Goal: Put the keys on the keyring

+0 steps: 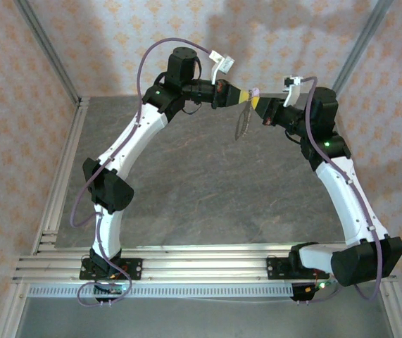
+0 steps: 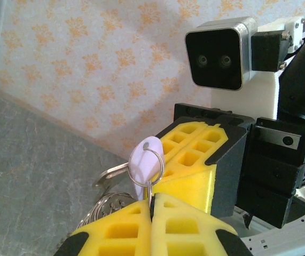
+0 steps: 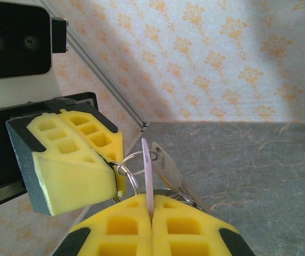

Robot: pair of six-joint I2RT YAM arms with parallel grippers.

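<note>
Currently my left gripper (image 2: 152, 208) pinches keyring (image 1: 242, 123) wire, right gripper (image 3: 152, 213) pinches key (image 3: 148, 170) by lilac head, mid-air, tips nearly touching; wire looks looped through head. Risk: arms pull apart or twist, thin wire slips from pads, key pops off, bunch drops to table (image 1: 186, 197).

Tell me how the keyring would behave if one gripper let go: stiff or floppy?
Likely floppy as a bunch: the keyring dangles freely below the left gripper and right gripper. Probably light, as pinched fingertips alone carry it. The key looks smooth, so it may slip.
</note>
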